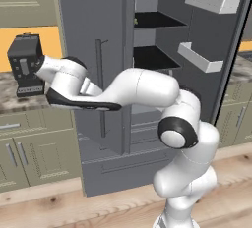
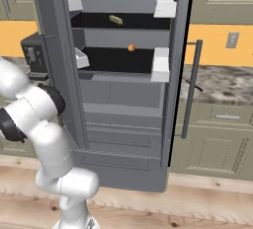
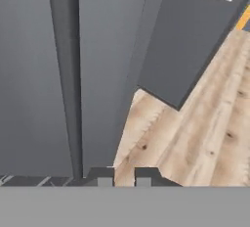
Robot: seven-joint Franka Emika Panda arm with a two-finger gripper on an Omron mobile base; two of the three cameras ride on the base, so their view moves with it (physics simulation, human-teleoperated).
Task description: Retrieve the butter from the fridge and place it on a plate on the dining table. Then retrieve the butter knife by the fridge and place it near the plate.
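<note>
My gripper [image 3: 124, 176] is clenched on nothing — fingertips nearly meeting at six o'clock in the hand view, aimed down the fridge [image 2: 123, 124] front toward the wood floor [image 3: 205, 123]. The butter [image 2: 116, 19] lies on the fridge's upper shelf, at eleven o'clock from the small orange ball [image 2: 131, 48] one shelf below.

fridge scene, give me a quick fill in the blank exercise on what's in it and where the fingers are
1. The fridge has its right door swung ____.
2. The butter lies on the ____ of the two dark shelves.
3. A small ____ ball sits on the shelf below the butter.
4. In the hand view the fingers stand close together, holding ____.

Missing words: open; upper; orange; nothing
</note>
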